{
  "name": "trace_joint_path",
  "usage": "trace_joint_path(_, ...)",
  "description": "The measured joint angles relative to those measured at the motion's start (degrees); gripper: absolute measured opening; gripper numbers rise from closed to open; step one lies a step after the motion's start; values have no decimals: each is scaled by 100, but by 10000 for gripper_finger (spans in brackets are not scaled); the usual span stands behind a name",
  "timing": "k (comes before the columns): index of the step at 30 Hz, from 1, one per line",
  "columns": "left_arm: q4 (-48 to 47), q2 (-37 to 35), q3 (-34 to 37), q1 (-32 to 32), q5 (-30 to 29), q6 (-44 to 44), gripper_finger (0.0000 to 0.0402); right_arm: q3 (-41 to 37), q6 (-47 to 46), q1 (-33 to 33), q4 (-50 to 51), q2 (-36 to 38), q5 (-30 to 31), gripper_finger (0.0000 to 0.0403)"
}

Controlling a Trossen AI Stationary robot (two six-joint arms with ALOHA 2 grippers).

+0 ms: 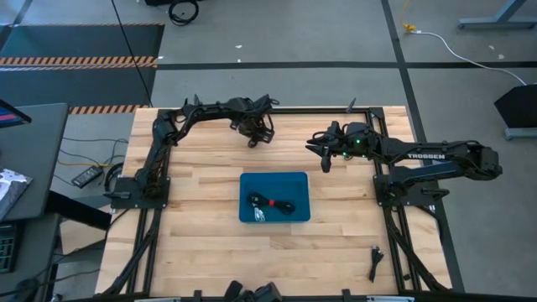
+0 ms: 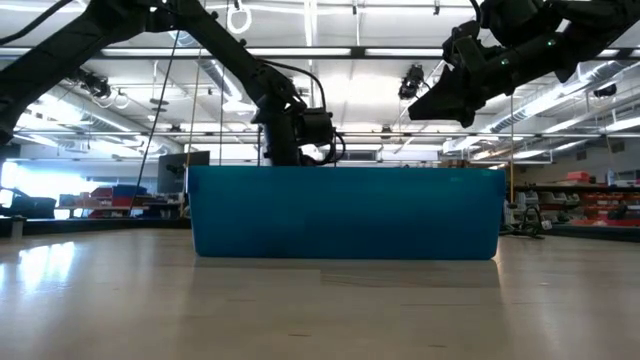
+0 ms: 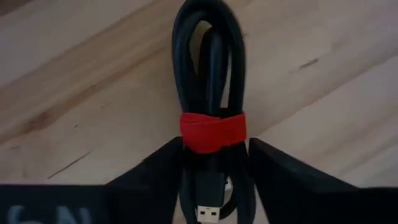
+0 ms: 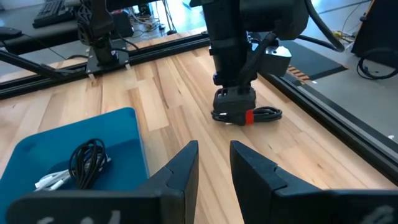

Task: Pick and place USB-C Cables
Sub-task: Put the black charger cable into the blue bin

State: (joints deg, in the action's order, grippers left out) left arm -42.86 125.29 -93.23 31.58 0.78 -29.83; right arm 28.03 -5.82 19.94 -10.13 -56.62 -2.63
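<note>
From above, the only word I can read is "TROSSEN", in white capitals along the side of the right arm (image 1: 436, 157), on the long dark link behind its tool. In the left wrist view some pale marks run along the dark housing below that tool's fingers, but they are cut off and cannot be made out. Nothing else carries readable lettering.

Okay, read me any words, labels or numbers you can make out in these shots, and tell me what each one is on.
"TROSSEN": white letters on the dark forearm of the right arm, high view.
Pale marks on the left gripper's black body, left wrist view: cut off, unreadable.
Pale marks on the right gripper's black body, right wrist view: unreadable.
No other text shows.
</note>
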Motion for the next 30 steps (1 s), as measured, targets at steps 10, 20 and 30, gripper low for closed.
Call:
trace_joint_path(10, 6, -20, -15, -32, 79, 414, 55, 0, 0, -2, -9, 0, 0, 97)
trace_joint_path(20, -737, -46, -629, -240, 148, 998, 60, -2, 1, -2, -9, 0, 0, 97)
trace_joint_path(30, -2022, -50, -1856, -1062, -14, 1836, 59, -2, 170, 16, 93, 13, 0, 96)
